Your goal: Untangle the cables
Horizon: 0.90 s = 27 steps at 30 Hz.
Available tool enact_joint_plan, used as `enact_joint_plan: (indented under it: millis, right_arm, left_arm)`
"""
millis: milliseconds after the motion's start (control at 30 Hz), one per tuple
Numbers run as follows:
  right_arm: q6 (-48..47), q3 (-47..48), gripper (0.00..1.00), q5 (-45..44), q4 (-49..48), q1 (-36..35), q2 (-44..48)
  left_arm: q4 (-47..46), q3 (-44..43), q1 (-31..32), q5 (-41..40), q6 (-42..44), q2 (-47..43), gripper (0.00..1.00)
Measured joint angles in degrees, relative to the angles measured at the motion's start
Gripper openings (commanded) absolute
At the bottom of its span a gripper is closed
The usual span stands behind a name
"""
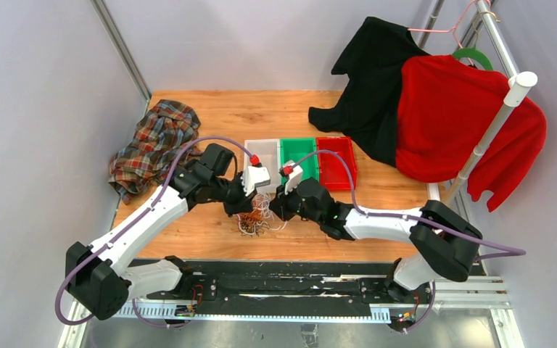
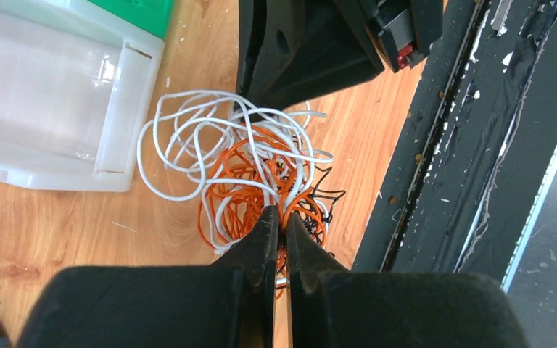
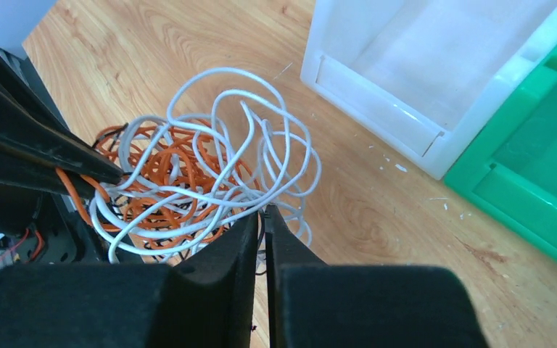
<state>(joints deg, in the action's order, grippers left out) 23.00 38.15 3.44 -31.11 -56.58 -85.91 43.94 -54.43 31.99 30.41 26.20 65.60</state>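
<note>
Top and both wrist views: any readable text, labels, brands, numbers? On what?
None: no readable text in any view.
The white bin, green bin and red bin show no labels.
The cables show no markings.
The plaid shirt, black top and red sweater show no print.
The black rail shows only white scuffs, no characters.

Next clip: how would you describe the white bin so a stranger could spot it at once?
On the wooden table, three small plastic bins stand in a row just beyond the tangle of cables. The white bin is the leftmost, right beside the green bin; the red bin ends the row. It alone is pale and translucent.
</note>
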Motion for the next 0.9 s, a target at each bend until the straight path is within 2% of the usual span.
enact_joint_plan:
  millis: [100, 267, 300, 367, 467, 533, 600, 667, 900]
  right_arm:
    - [-0.4, -0.1, 0.01, -2.5, 1.6, 0.0, 2.6]
    - [-1.5, -3.1, 0.01, -9.1, 4.5, 0.0, 14.2]
    - [-1.7, -4.2, 0.01, -10.1, 5.0, 0.0, 17.1]
    - [-2.2, -5.6, 0.01, -11.8, 6.3, 0.0, 21.5]
    - [-3.5, -6.1, 0.01, -14.2, 8.5, 0.7, 26.5]
    - [-4.4, -6.0, 0.01, -14.7, 10.1, 0.9, 28.9]
    - [-5.1, -5.6, 0.01, -14.6, 11.9, 0.9, 30.3]
    - [-5.7, -4.5, 0.01, -14.0, 13.6, 0.9, 30.9]
    - [-5.7, 1.8, 0.01, -8.2, 16.1, 0.9, 32.1]
  left_arm:
    - [0.0, 0.0, 0.0, -0.4, 0.6, -0.3, 0.01]
    - [-1.4, 2.9, 0.0, -4.6, 2.5, -1.7, 0.02]
    - [-2.1, 3.9, 0.0, -5.2, 2.8, -1.9, 0.10]
    - [-2.9, 5.4, 0.0, -6.4, 3.5, -2.0, 0.35]
    - [-2.2, 6.4, 0.0, -7.4, 3.5, -2.0, 0.59]
    - [-1.6, 6.1, 0.0, -7.0, 3.3, -2.1, 0.81]
    - [-0.7, 5.1, 0.0, -6.0, 2.8, -2.1, 0.93]
    - [0.9, 2.8, 0.0, -4.4, 1.4, -2.1, 0.98]
    - [3.4, -7.8, 0.0, 0.9, -1.7, -2.2, 0.99]
